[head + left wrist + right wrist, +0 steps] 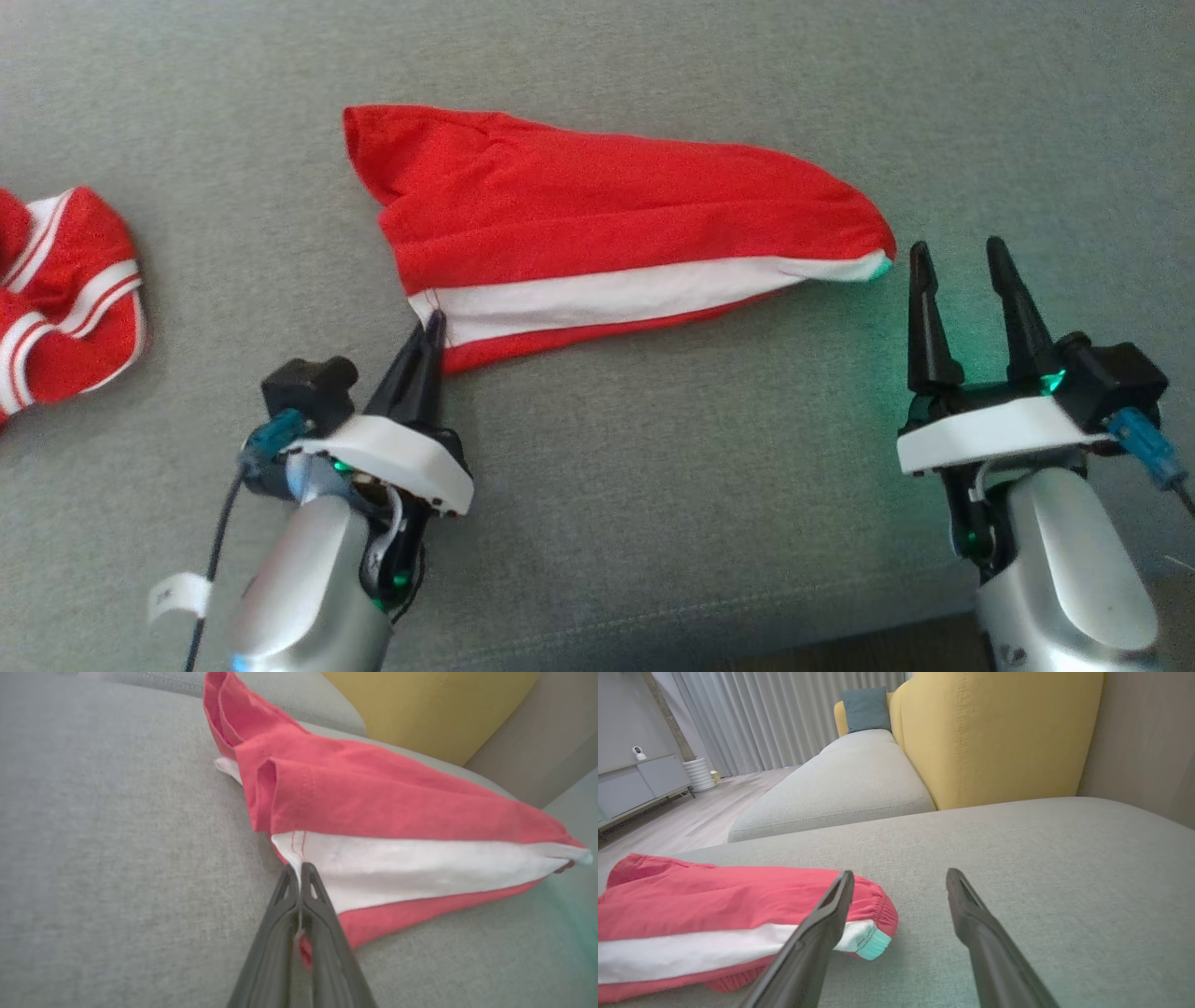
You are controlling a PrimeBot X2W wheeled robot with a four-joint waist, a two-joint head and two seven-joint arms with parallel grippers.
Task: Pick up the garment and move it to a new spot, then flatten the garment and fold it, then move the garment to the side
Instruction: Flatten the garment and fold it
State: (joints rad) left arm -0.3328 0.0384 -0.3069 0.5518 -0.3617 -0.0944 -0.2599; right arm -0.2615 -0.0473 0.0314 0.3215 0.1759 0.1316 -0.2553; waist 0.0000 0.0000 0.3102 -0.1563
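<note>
Red garment (597, 215) with a white stripe lies folded and roughly flat on the grey sofa seat (653, 485), mid-frame in head view, tapering toward the robot's right. The left gripper (433, 322) has its fingers pressed together, pinching the garment's near-left corner right at the end of the white stripe. In left wrist view the left gripper (299, 868) has its tips meeting on the stitched white edge, with a bit of red cloth showing between the fingers lower down; the garment (373, 802) spreads away up and to the right. The right gripper (962, 257) is spread wide and empty, its tips just beside the garment's right end and not touching it in head view. In right wrist view the right gripper (900, 873) has one finger crossing in front of the garment's (714, 896) gathered elastic end; contact cannot be told there. A second red-and-white striped garment (65, 289) sits bunched at the far left, well apart from the first. A yellow backrest (999, 732) rises behind the seat, with a teal cushion (866, 709), pale curtains (784, 714) and a wood floor (691, 812) beyond.
</note>
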